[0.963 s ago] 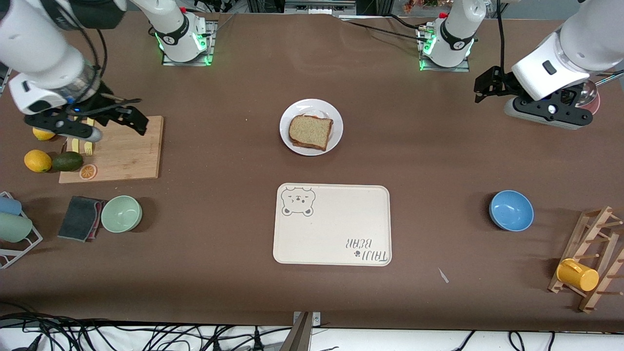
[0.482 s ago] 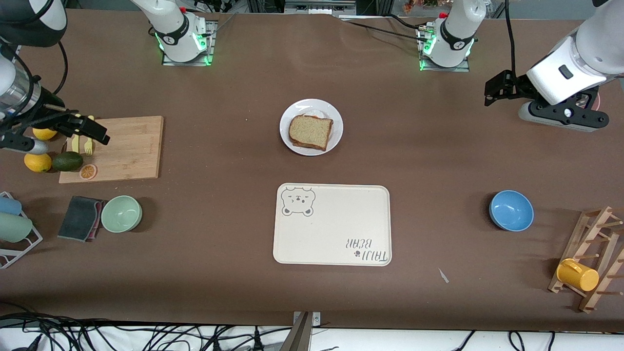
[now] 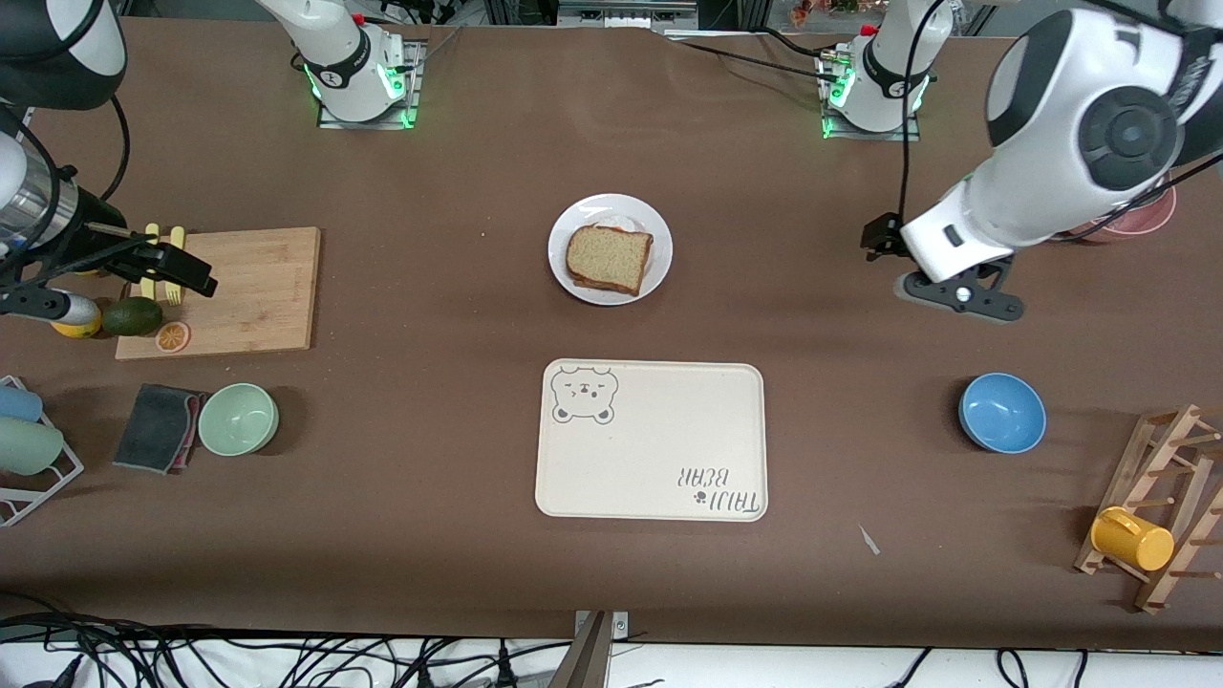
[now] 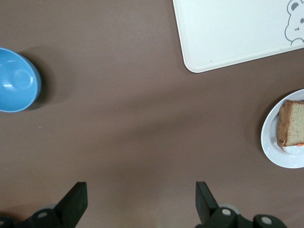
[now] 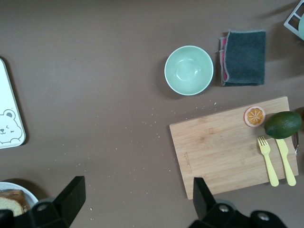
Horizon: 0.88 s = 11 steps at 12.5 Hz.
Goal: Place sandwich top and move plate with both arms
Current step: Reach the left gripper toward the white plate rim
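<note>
Left gripper [image 4: 137, 202], fingers spread and empty, hangs over bare table between the plate [image 3: 610, 248] and the blue bowl [image 3: 1001, 412]. Right gripper [image 5: 135, 199], likewise spread and empty, hangs over bare table beside the cutting board [image 3: 250, 291]. The sandwich top [image 3: 608, 258] lies on the plate.

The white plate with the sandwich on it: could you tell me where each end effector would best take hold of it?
Probably by the rim of the white plate, at its two ends toward either arm, where bare edge shows beside the sandwich top. The plate lies flat and shallow, so each end effector should come in low from the side.
</note>
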Motion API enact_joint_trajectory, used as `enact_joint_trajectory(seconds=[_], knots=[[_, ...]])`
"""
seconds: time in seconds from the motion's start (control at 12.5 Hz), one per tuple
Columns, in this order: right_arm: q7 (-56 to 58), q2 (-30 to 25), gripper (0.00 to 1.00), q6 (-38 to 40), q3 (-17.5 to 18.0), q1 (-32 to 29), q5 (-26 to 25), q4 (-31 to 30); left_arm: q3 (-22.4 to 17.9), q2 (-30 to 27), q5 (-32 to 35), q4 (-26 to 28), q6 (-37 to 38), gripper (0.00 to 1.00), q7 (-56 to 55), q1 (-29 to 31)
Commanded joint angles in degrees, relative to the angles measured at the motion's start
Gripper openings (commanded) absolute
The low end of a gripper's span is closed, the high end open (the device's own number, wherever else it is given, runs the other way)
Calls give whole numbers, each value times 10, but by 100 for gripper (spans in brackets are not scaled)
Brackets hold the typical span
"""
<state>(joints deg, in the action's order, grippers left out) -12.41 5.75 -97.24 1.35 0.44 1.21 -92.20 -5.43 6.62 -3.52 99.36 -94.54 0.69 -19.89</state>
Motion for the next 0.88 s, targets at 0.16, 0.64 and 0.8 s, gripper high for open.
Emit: enact_joint_trajectory(seconds=[0.16, 0.64, 0.8], knots=[[-1, 5, 100, 15, 1, 0, -4, 31, 6, -20, 6, 14, -6, 100, 20, -2], [-24, 31, 100, -5, 2, 23, -17, 75, 29, -19, -57, 75, -66, 99, 13, -2], [-21, 41, 100, -1, -3, 15, -17, 85, 37, -16, -71, 114, -119, 99, 12, -3]])
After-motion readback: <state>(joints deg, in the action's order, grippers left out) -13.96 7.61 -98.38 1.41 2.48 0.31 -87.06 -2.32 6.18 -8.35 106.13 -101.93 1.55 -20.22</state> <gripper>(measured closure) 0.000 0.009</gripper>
